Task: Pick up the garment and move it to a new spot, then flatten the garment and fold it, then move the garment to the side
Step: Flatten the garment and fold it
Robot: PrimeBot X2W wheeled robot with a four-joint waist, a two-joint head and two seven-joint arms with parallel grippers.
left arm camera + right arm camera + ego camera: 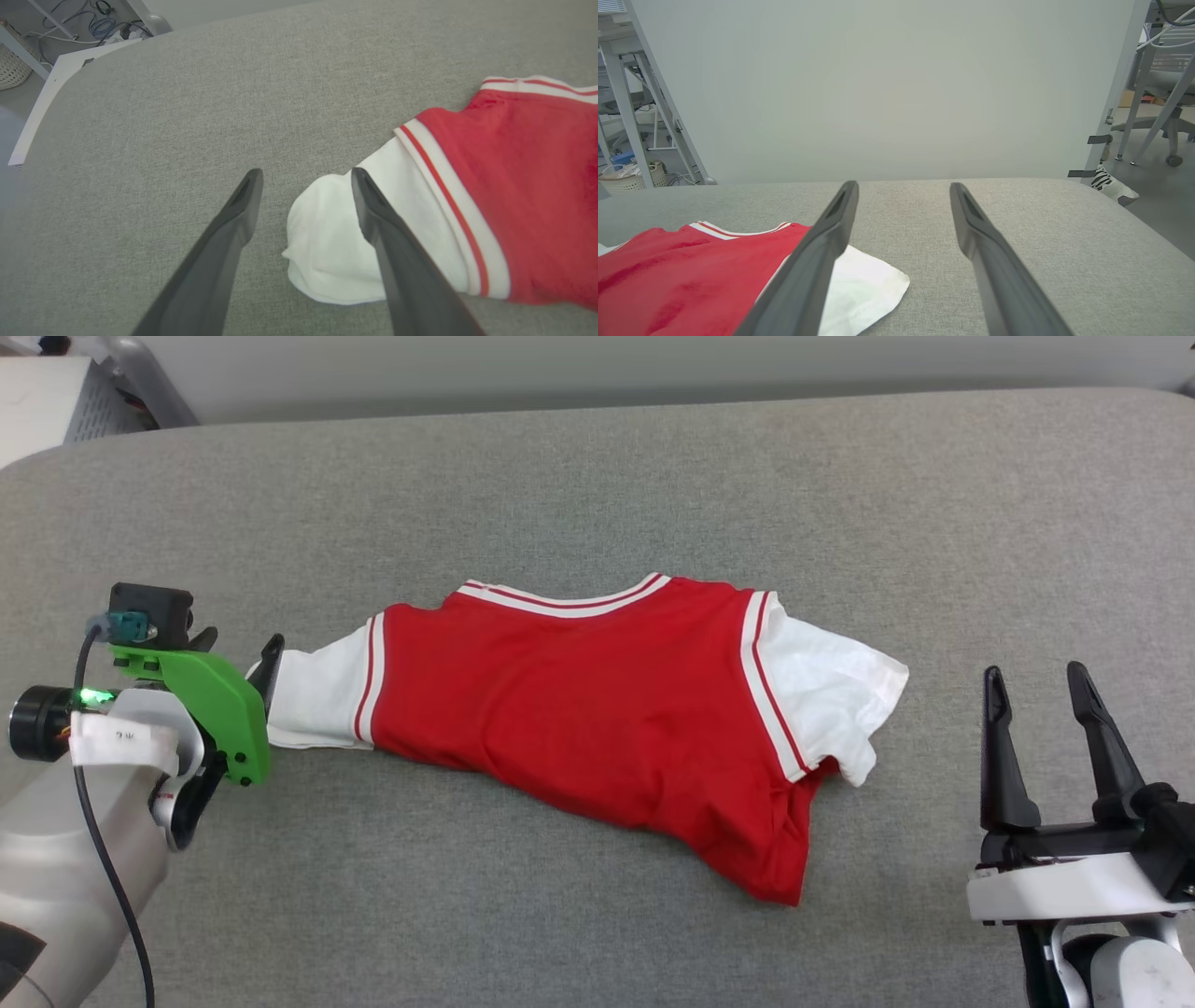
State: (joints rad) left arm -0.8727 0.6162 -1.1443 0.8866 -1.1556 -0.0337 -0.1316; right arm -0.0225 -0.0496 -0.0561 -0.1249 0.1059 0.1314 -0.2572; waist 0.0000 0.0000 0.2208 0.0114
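Mid-table (597,476): garment (597,709) lies rumpled. Left claw (306,172) spread wide at white sleeve (327,242), gripping nothing; right claw (1032,677) spread, empty, toward right edge.

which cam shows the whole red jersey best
The head view: the garment lies whole there, with both white sleeves, striped neckline and rumpled hem. The left wrist view gives one white sleeve and part of the red body; the right wrist view, the other sleeve and the neckline edge.
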